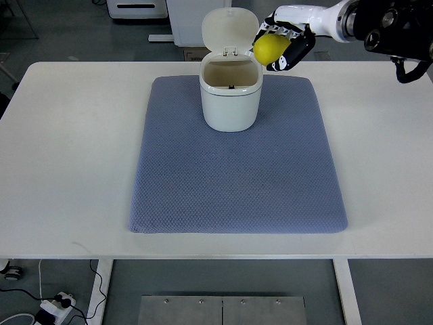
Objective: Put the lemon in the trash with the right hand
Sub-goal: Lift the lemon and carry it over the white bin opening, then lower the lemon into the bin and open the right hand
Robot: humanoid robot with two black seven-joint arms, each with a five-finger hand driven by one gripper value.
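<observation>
The right hand [284,46] has its fingers [298,51] wrapped around the lemon [270,49] and holds it in the air just beside the upper right rim of the trash can [230,101], whose lid [229,28] stands flipped open at the back. This looks like the carry step, nearly done: the lemon hangs near the opening but off to its right, not yet over it. The next move calls for a short shift to the left until the fruit is above the open mouth and clear of the lid, then a release of the fingers.

The can sits on a blue mat [237,176] on the white tabletop [67,149]. The left hand is not in view. The bottom of the can is hidden by its front wall, so whether anything is in it cannot be told, and the fingers cover the lemon's far side.
</observation>
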